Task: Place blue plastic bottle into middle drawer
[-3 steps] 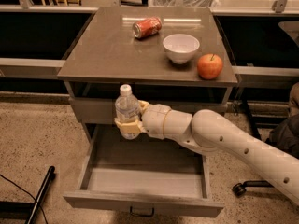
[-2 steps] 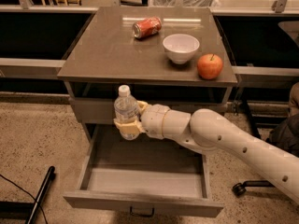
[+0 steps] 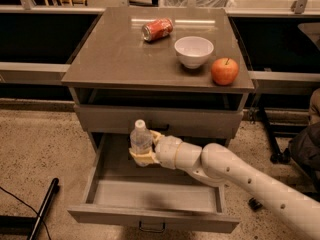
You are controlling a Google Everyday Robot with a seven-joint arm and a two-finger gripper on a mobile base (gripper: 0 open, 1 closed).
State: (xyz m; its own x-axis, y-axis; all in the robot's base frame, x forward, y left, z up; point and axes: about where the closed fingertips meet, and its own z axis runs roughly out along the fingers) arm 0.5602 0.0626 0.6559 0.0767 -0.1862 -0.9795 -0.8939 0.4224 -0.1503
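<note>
- Currently, the blue plastic bottle (image 3: 141, 138) is upright, white cap up, held above the rear of the open middle drawer (image 3: 150, 218).
- The gripper (image 3: 145, 149) grasps the bottle's lower body, fingers closed on either side.
- The arm (image 3: 240, 176) reaches in from the view's lower right.
- The cabinet top (image 3: 115, 59) carries a red soda can (image 3: 157, 29) on its side, a white bowl (image 3: 193, 50) and an apple (image 3: 224, 71).

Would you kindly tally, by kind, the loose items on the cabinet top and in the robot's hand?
Red soda can: 1
White bowl: 1
Apple: 1
Blue plastic bottle: 1, held in the hand over the open middle drawer
Total: 4
</note>
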